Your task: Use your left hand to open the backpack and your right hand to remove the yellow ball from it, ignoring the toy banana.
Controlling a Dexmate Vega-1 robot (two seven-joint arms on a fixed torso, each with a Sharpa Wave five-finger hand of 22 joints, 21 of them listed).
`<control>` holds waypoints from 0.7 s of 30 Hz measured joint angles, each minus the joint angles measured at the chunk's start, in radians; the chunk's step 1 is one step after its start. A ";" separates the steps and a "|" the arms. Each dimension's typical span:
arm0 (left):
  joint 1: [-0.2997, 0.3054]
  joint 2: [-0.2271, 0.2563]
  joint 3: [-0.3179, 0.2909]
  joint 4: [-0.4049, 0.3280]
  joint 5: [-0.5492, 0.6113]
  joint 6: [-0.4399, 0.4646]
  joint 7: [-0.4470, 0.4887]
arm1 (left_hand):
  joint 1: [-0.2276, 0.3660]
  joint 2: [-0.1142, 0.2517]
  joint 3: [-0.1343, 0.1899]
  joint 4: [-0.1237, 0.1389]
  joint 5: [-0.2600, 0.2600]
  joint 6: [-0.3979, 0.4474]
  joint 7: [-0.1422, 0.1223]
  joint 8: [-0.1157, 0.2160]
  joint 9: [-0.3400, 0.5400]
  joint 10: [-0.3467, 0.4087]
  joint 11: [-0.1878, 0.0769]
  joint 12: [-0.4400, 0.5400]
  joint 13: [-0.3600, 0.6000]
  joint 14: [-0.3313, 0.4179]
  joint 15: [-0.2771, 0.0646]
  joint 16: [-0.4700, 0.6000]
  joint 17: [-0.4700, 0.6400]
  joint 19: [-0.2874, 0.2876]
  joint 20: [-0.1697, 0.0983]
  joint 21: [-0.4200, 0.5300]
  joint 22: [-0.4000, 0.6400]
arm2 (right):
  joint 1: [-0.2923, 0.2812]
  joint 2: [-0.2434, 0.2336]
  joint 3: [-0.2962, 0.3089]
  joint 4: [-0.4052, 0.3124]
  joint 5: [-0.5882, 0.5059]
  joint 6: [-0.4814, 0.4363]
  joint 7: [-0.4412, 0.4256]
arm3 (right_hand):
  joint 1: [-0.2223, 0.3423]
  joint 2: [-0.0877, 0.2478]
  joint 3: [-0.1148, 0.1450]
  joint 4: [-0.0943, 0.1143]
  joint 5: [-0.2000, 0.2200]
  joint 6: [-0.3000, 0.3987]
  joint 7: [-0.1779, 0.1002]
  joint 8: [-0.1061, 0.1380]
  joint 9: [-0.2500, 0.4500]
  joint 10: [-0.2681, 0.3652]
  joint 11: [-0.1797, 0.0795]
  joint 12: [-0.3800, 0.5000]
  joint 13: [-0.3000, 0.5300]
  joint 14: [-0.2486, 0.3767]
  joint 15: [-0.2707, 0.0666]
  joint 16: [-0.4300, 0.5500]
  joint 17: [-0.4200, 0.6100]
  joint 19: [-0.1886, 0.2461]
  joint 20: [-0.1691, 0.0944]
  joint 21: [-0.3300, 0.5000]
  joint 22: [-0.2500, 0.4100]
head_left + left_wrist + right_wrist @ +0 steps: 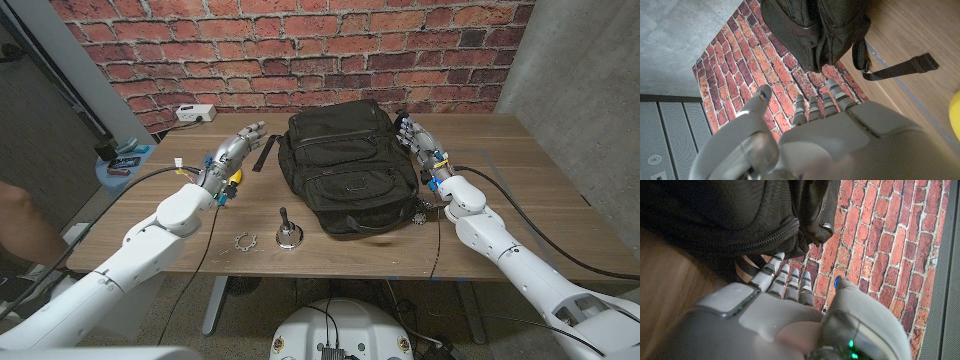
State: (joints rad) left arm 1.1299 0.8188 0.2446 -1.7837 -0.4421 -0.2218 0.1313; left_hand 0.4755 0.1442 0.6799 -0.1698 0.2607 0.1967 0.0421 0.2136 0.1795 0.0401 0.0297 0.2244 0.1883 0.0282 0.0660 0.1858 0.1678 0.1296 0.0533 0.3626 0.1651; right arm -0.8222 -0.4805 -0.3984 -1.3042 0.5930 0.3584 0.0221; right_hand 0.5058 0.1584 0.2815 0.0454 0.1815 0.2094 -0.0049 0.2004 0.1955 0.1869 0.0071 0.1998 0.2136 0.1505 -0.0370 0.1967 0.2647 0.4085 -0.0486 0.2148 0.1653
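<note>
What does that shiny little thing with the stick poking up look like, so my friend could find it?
Start at the big black backpack in the middle of the wooden table. Just off its front left corner stands a small silver bell-shaped piece with a dark handle sticking up. The jagged metal ring beside it lies flat with no handle.

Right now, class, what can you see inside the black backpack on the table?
Nothing inside shows: the backpack lies closed, its zippers shut in the head and right wrist views. Whether a ball or banana is in it cannot be seen. Left hand and right hand flank it, holding nothing.
</note>
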 measured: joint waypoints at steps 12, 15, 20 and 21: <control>0.049 0.038 -0.025 -0.087 0.138 0.032 0.074 | 0.042 -0.016 -0.008 -0.008 0.029 0.038 0.020 0.000 0.000 0.071 -0.012 0.017 0.005 0.078 0.001 0.008 0.002 0.051 0.010 -0.007 0.005 | 0.007 0.009 0.002 0.011 -0.001 0.018 0.003 | 0.004 0.004 -0.001 -0.007 0.000 0.003 0.003 0.000 0.000 0.000 0.000 0.000 0.000 0.000 0.000 0.008 0.000 0.006 0.006 0.000 0.002; 0.057 0.045 -0.031 -0.108 0.160 0.042 0.084 | 0.042 -0.016 -0.008 -0.008 0.036 0.039 0.019 -0.007 0.000 0.075 -0.008 0.017 0.005 0.081 0.000 0.008 0.003 0.053 0.011 -0.008 0.005 | 0.011 0.011 0.002 0.017 -0.001 0.022 0.007 | 0.004 0.004 -0.001 -0.007 0.000 0.003 0.003 0.000 0.000 0.000 0.000 0.000 0.000 0.000 0.000 0.008 0.000 0.006 0.006 -0.006 0.003; 0.077 0.061 -0.043 -0.161 0.231 0.078 0.115 | 0.054 -0.020 -0.013 -0.012 0.044 0.039 0.019 -0.011 0.005 0.082 -0.012 0.017 0.010 0.096 0.001 0.014 0.002 0.056 0.015 -0.011 0.005 | 0.015 0.013 0.002 0.027 -0.001 0.028 0.012 | 0.004 0.004 0.000 -0.009 0.000 0.003 0.003 0.000 0.000 0.001 0.001 0.000 0.000 0.000 0.000 0.008 0.000 0.006 0.006 -0.006 0.002; 0.080 0.063 -0.044 -0.169 0.240 0.082 0.119 | 0.057 -0.023 -0.013 -0.012 0.044 0.039 0.019 -0.011 0.005 0.085 -0.016 0.017 0.010 0.098 0.002 0.016 0.002 0.058 0.016 -0.011 0.005 | 0.015 0.013 0.002 0.028 -0.001 0.029 0.012 | 0.004 0.004 0.002 -0.010 0.000 0.003 0.003 0.000 0.000 0.003 0.003 0.000 0.000 0.000 0.000 0.008 -0.001 0.006 0.006 -0.006 0.002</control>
State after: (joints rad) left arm 1.2102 0.8821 0.2004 -1.9525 -0.2023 -0.1393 0.2505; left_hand 0.5325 0.1208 0.6673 -0.1822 0.3048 0.2360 0.0607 0.2031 0.1841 0.1255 0.0141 0.2419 0.1980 0.1258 0.0684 0.2013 0.1702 0.1878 0.0697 0.3512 0.1704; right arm -0.8068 -0.4677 -0.3965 -1.2767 0.5921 0.3876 0.0343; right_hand 0.5096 0.1623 0.2836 0.0349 0.1815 0.2126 -0.0017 0.2004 0.1955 0.1903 0.0105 0.1998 0.2138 0.1504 -0.0369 0.2044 0.2642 0.4142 -0.0429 0.2090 0.1674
